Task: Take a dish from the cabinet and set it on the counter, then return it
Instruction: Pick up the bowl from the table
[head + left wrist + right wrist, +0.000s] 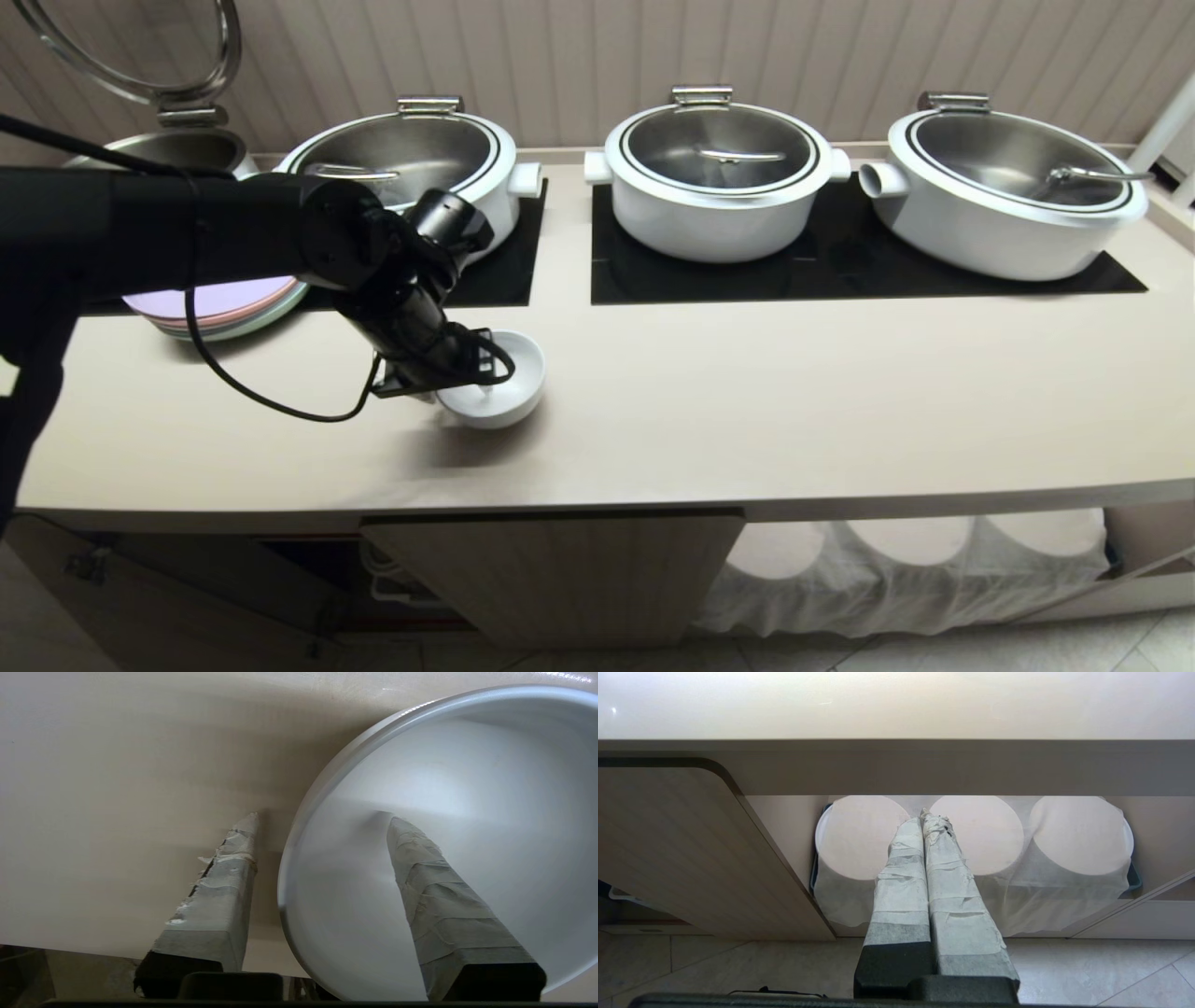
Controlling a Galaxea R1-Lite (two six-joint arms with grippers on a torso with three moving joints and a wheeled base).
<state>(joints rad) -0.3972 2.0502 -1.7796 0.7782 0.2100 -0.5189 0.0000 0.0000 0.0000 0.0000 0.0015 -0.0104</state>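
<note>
The dish point(513, 378), a small white bowl, rests on the beige counter point(747, 411) near its front left. My left gripper point(478, 371) reaches down over the bowl's left rim. In the left wrist view the dish point(467, 812) fills one side, and the left gripper point(321, 819) straddles its rim: one taped finger point(434, 896) is inside the bowl, the other finger point(219, 896) stands outside over the counter point(117, 788) with a gap to the rim. The jaws are open. My right gripper point(923, 817) hangs shut and empty, low before the cabinet point(691, 849).
Three white pots point(719, 187) stand on black panels point(840, 271) at the back, and a fourth pot with a raised glass lid point(140, 56) at far left. Pastel plates point(219, 303) lie behind my left arm. Cloth-covered round stacks point(980, 835) fill the open cabinet point(560, 569) shelf.
</note>
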